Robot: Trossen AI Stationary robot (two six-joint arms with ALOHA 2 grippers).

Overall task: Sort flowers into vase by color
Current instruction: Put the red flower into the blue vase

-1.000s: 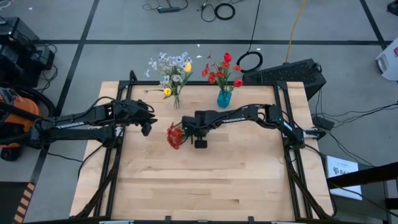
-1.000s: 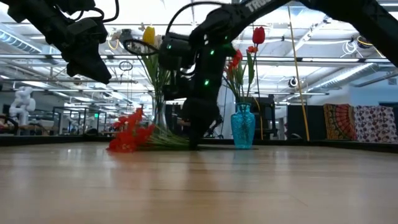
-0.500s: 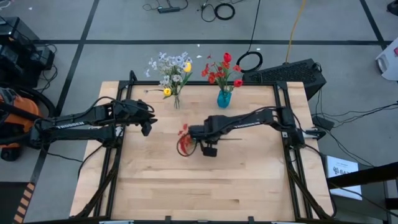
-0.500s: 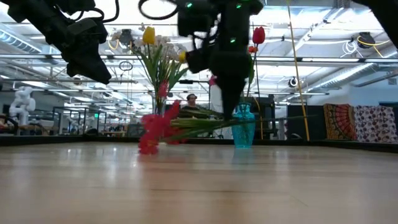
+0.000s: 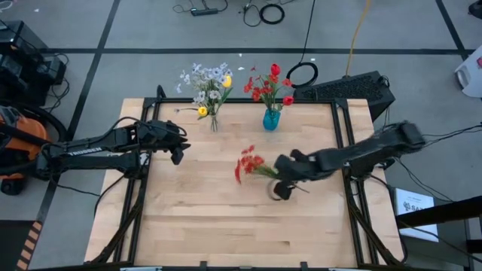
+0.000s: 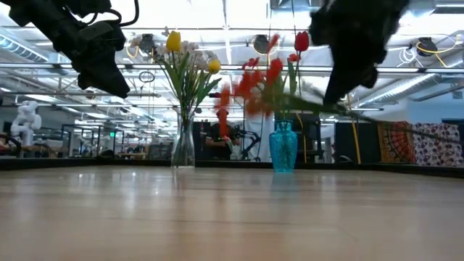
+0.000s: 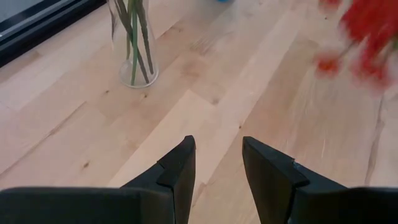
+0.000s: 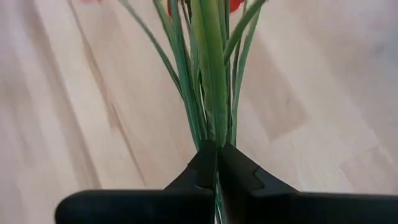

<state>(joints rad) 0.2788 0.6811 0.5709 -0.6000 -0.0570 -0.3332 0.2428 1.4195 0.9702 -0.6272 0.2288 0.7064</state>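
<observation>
A red small-blossom spray (image 5: 248, 162) on green stems hangs in the air over the table's middle, its blossoms (image 6: 250, 90) toward the left. My right gripper (image 5: 280, 183) is shut on its stems. My left gripper (image 5: 178, 153) hovers open over the table's left part (image 7: 217, 165), touching nothing. At the far edge, a clear glass vase (image 5: 213, 120) holds yellow tulips and pale white sprays. A blue vase (image 5: 271, 118) beside it holds red tulips and red sprays. My right gripper (image 8: 216, 155) pinches the bunch of green stems and leaves (image 8: 211, 118) of the red spray between its two fingers, partway along the stems. The spray is lifted clear of the table and lies about level, with the blossoms to the left and the stem end (image 6: 428, 130) trailing slightly lower to the right.
Both vases (image 6: 183, 145) (image 6: 283, 148) stand near the far edge. The bare wooden tabletop (image 5: 226, 226) spreads out in front of them. A black frame borders the table's sides. In the low view a person shows far off in the room beyond the table.
My right gripper has risen from the tabletop and swung toward the right and near edges, staying shut on the red spray. The spray, which lay on the table a second ago, is now lifted clear and carried rightward.
</observation>
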